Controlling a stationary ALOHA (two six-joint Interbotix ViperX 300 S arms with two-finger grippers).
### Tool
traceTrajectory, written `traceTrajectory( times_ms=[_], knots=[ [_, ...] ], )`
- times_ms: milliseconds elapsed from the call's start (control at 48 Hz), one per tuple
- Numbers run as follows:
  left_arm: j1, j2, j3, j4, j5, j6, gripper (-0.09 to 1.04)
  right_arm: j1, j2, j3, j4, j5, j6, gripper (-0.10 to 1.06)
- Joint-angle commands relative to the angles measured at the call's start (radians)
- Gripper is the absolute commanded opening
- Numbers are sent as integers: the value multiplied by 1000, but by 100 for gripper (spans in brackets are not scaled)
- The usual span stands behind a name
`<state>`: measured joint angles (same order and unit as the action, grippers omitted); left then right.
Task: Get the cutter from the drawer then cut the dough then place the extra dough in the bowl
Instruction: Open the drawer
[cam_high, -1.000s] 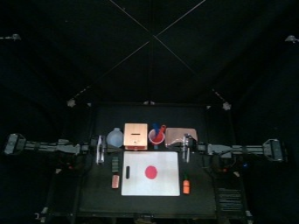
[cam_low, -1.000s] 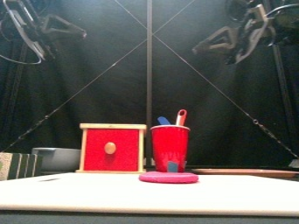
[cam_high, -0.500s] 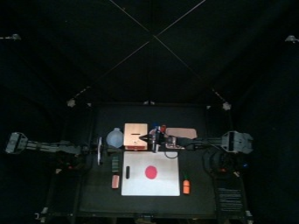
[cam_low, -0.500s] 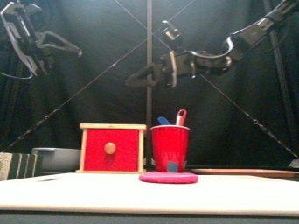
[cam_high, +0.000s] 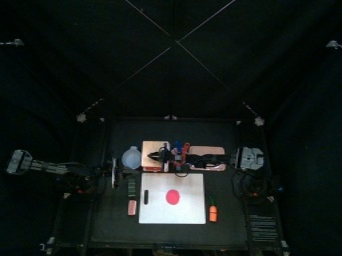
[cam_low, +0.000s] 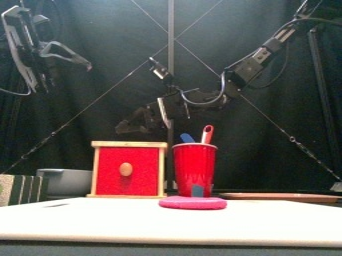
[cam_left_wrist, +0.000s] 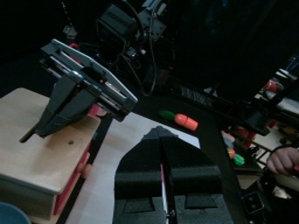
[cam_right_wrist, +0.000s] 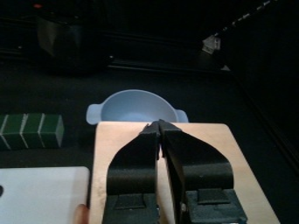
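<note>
The right gripper (cam_right_wrist: 158, 124), jaws pressed together, had been carried further left, from above the red cup (cam_low: 195, 168) to over the wooden box (cam_right_wrist: 216, 153), while the left gripper (cam_left_wrist: 163, 133) was kept closed.

The right arm (cam_low: 261, 55) reaches past the middle, and the right gripper (cam_right_wrist: 159, 125) hangs with jaws pressed together. The left arm (cam_low: 20, 40) is raised at its side, the left gripper (cam_left_wrist: 163, 133) closed too.
</note>
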<state>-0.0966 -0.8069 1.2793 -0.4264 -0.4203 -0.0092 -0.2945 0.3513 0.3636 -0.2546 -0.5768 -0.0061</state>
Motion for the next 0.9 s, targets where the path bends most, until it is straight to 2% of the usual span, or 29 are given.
traceTrajectory(
  times_ms=[21, 146, 312, 479, 604, 896],
  knots=[
    [-9, 6, -8, -35, -11, -2, -1, -23, -11, -25, 3, 5, 6, 2],
    [-18, 18, -3, -69, -28, 0, -1, -28, 2, -21, 3, 40, 11, 2],
    [-18, 48, -2, -109, -123, -6, -1, -20, 9, -26, 5, 103, 11, 2],
    [-37, 98, -15, -196, -176, -94, 3, -15, 14, -31, 5, 147, 9, 2],
    [-58, 144, -29, -222, -176, -181, 15, -14, 14, -28, 5, 163, 9, 2],
    [-78, 301, -81, -252, -176, -466, 58, -6, 14, -31, 0, 173, 6, 2]
  ],
)
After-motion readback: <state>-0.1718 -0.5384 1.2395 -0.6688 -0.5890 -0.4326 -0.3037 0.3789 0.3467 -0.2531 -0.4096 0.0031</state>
